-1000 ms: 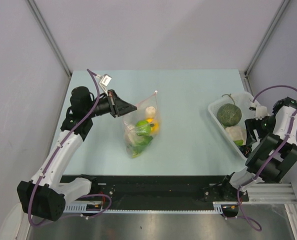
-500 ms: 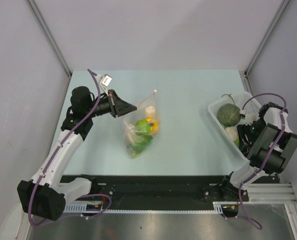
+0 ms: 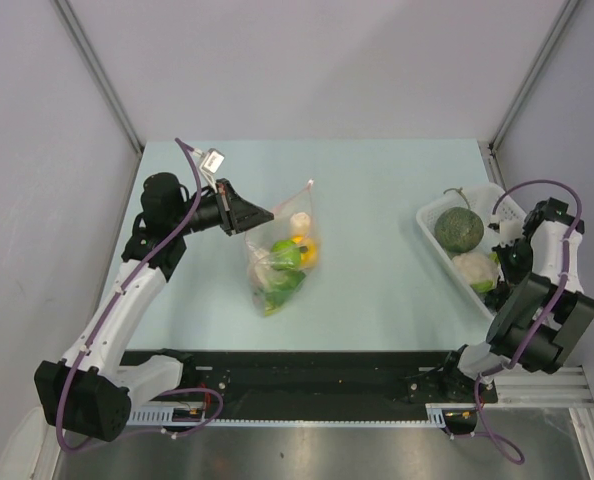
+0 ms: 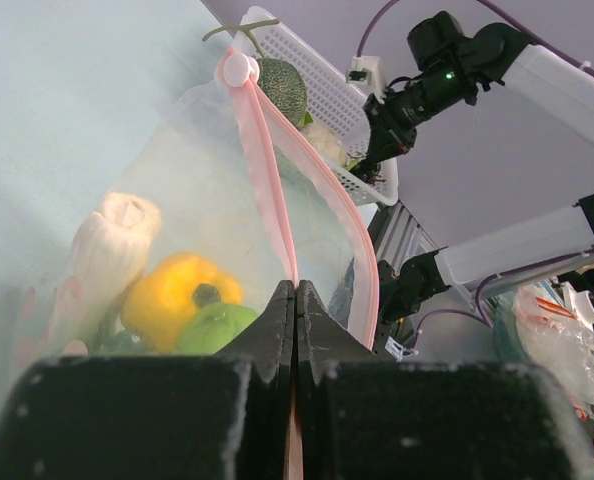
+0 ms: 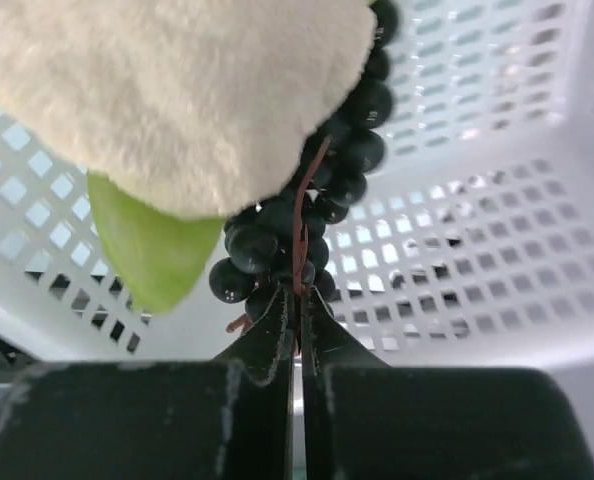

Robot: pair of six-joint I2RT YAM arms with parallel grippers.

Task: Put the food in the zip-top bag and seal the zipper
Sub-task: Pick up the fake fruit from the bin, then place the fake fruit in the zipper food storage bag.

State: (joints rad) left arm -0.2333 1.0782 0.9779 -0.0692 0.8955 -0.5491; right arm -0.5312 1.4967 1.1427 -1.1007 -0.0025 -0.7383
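Left jaws pinch the zipper (image 4: 262,150) left of the counter (image 3: 377,190) centre; right jaws clamp the grape bunch (image 5: 267,250) in the right-edge basket (image 5: 477,200).

zip-top bag (image 3: 278,260): clear, crinkly, centre-left of top view, mouth lifted toward upper left | zipper (image 4: 265,165): pink-red, halves parted | inside bag: yellow fruit (image 4: 175,297), green fruit (image 4: 213,326), leek (image 4: 112,245) | grape bunch (image 5: 267,238): dark, touching pale white piece (image 5: 177,90), right edge of top view

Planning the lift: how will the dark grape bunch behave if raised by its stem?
Probably dangles and swings, since the right gripper pinches only the thin stem of the grape bunch. It may snag the pale piece close against it.
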